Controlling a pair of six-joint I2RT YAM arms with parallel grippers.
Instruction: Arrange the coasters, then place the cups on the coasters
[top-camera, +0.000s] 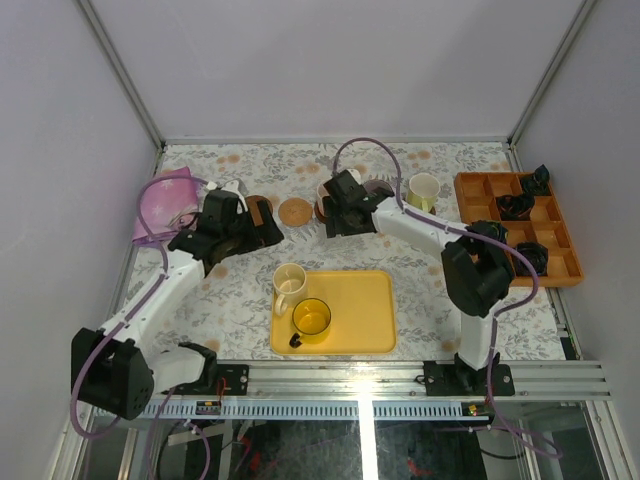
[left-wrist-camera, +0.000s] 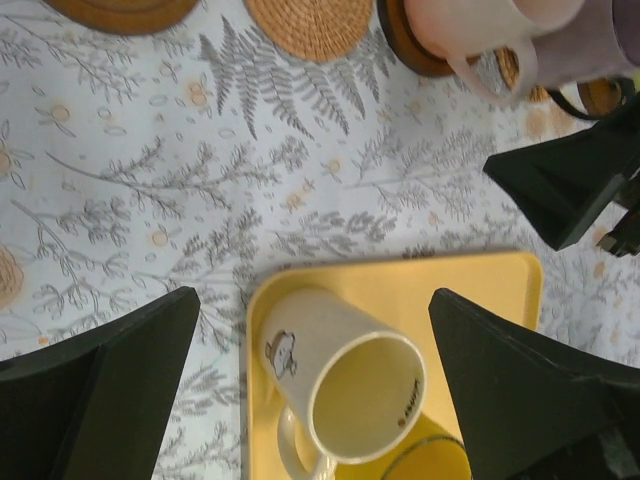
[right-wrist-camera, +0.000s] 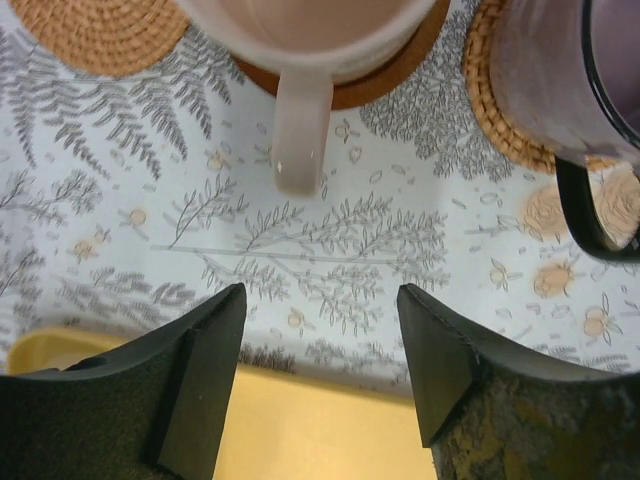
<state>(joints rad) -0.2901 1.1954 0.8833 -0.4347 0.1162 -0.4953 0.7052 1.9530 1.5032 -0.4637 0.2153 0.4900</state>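
Observation:
My left gripper (left-wrist-camera: 315, 300) hangs open above the cream cup (left-wrist-camera: 340, 385), which stands on the yellow tray (left-wrist-camera: 480, 285) beside the yellow cup (top-camera: 311, 317). My right gripper (right-wrist-camera: 320, 340) is open and empty, just short of the pink cup (right-wrist-camera: 310, 30), which sits on a dark brown coaster (right-wrist-camera: 400, 75). Right of it the grey-purple cup (right-wrist-camera: 550, 70) stands on a woven tan coaster (right-wrist-camera: 490, 110). A bare woven tan coaster (right-wrist-camera: 95, 30) and a dark coaster (left-wrist-camera: 120, 10) lie to the left. A pale cup (top-camera: 423, 190) stands farther right.
An orange compartment tray (top-camera: 470, 190) with small black objects sits at the right edge. A pink bag (top-camera: 165, 205) lies at the back left. The two grippers are close together near the row of coasters; the right one's fingers (left-wrist-camera: 570, 180) show in the left wrist view.

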